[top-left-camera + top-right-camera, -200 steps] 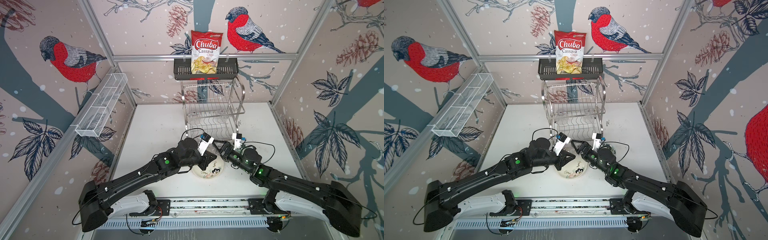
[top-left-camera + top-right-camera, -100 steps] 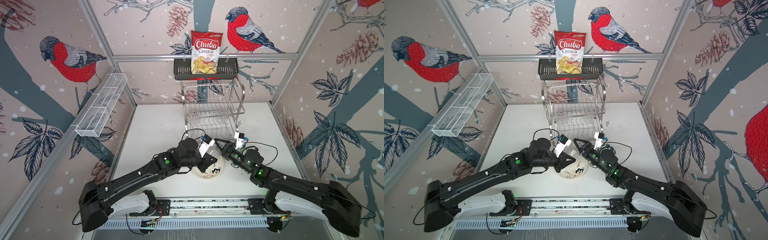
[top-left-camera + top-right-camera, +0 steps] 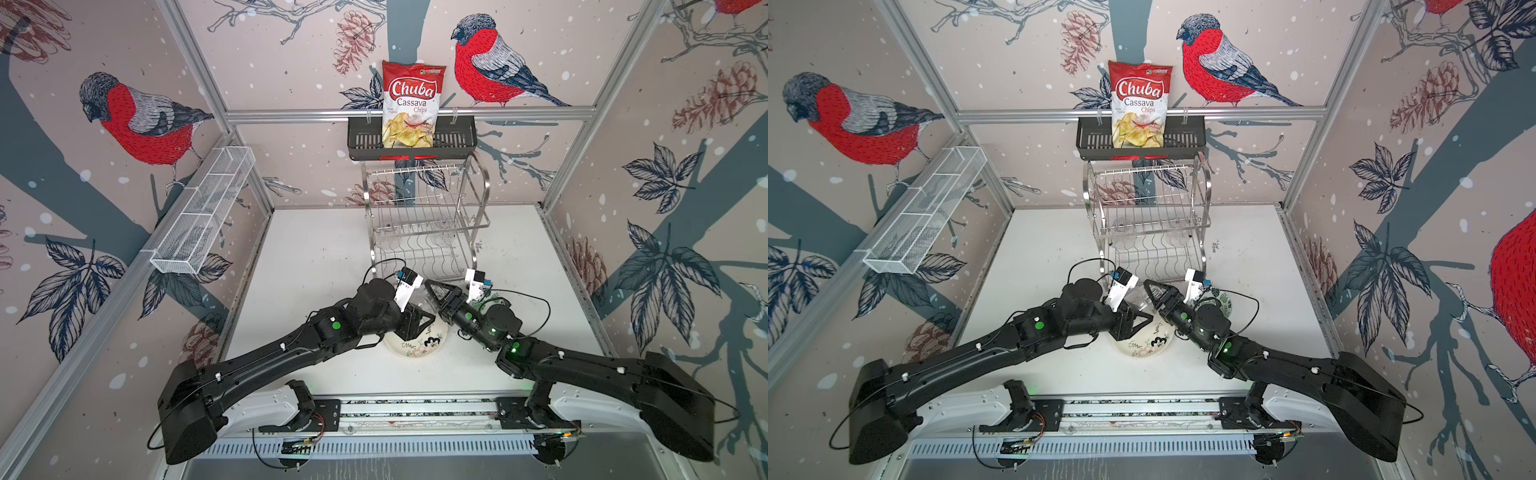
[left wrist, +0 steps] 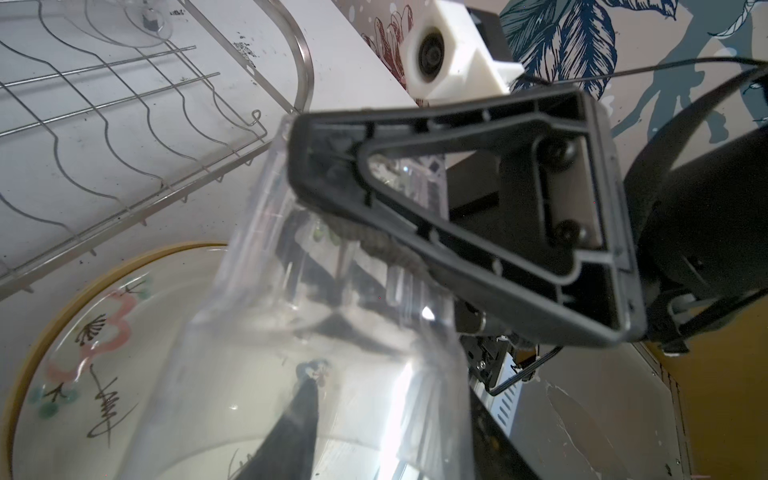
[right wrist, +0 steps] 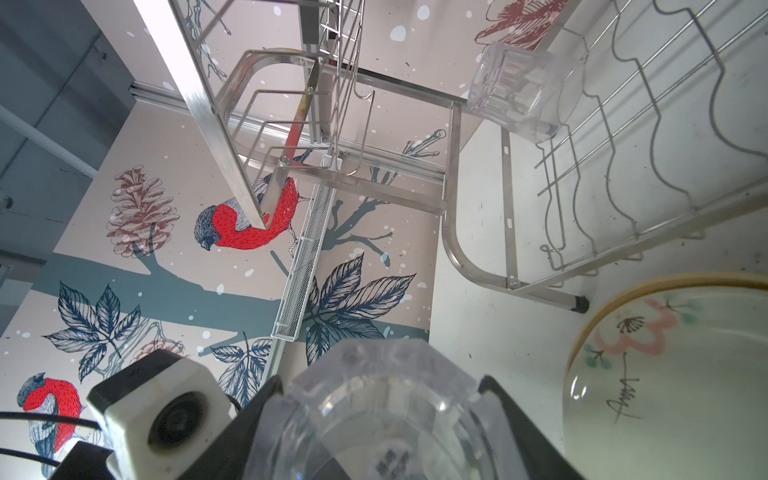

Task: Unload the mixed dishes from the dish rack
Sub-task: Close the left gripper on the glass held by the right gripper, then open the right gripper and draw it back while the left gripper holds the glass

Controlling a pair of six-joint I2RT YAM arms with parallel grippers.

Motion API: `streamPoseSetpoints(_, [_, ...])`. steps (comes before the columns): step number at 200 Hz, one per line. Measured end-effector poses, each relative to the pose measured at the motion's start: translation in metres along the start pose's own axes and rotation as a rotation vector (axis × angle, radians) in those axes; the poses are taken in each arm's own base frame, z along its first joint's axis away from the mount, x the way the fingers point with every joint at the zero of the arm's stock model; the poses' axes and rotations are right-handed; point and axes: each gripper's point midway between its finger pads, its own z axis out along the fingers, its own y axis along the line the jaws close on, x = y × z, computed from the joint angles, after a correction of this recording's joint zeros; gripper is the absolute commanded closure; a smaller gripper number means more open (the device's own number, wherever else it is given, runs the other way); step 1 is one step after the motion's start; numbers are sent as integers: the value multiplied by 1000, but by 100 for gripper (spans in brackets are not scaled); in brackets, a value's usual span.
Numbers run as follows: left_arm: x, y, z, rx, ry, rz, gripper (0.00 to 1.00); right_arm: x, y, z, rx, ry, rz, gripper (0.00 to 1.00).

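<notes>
Surroundings:
- The dish rack (image 3: 428, 216) is noted at the far middle of the table (image 3: 316, 249), directly beyond both grippers.
- A black basket (image 3: 361, 141) holding a chips bag (image 3: 411, 104) is hung on the back wall above the rack.
- A white mesh tray (image 3: 203, 212) is fixed along the left wall.
- A cream floral plate (image 3: 415, 349) is laid flat on the table just near of the rack. Its left part is covered from above by the left gripper (image 3: 424, 319).
- A green-patterned bowl (image 3: 1224, 300) is glimpsed behind the right wrist and is mostly hidden.
- A second tumbler (image 5: 523, 91) is seen inside the rack, with its wide mouth turned toward the wavy wires.

Tumbler (image 3: 420, 296):
- It is made of clear glass, with a thick faceted base and walls flaring to a wider mouth.
- It is carried between the two grippers, above the far rim of the plate and just near of the rack's lower tier.

Jaws:
- The right gripper (image 3: 430, 286) is clenched on the tumbler near its base. Both fingers (image 5: 511, 415) are seen pressed against the glass.
- For the left gripper, one dark finger is made out through the glass at the mouth end. Whether it is released or gripping cannot be told.

Axis:
- The long axis is set roughly far to near, and tilted.
- The base is pointed far, toward the rack, and the mouth near, toward the left gripper.
</notes>
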Motion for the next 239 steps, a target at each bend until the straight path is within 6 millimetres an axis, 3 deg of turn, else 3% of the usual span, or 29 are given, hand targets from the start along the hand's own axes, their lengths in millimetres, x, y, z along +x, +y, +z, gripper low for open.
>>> streamPoseSetpoints(59, [-15,3,-6,-14,-103,-53,52,9,11,5,-44,-91,48,63])
streamPoseSetpoints(70, [-19,2,-7,-11,-121,-57,58,9,15,7,-55,-105,55,63])
streamPoseSetpoints(115, [-39,-16,-16,54,-204,-20,99,4,31,13,-132,-162,176,63])
streamPoseSetpoints(129, [-40,-16,-19,49,-211,17,100,5,32,13,-141,-163,207,62])
streamPoseSetpoints(152, [-38,-14,-21,36,-196,10,100,8,30,13,-139,-157,201,47])
streamPoseSetpoints(173, [-38,-16,-24,33,-184,12,100,10,33,12,-143,-148,197,12])
streamPoseSetpoints(183, [-43,-13,-26,10,-199,0,100,16,33,11,-134,-114,159,3])
streamPoseSetpoints(201, [-57,-3,-32,-62,-247,-6,100,23,31,9,-109,-78,106,1])
streamPoseSetpoints(239, [-65,-5,-39,-93,-233,18,100,18,35,-3,-78,-69,35,1])
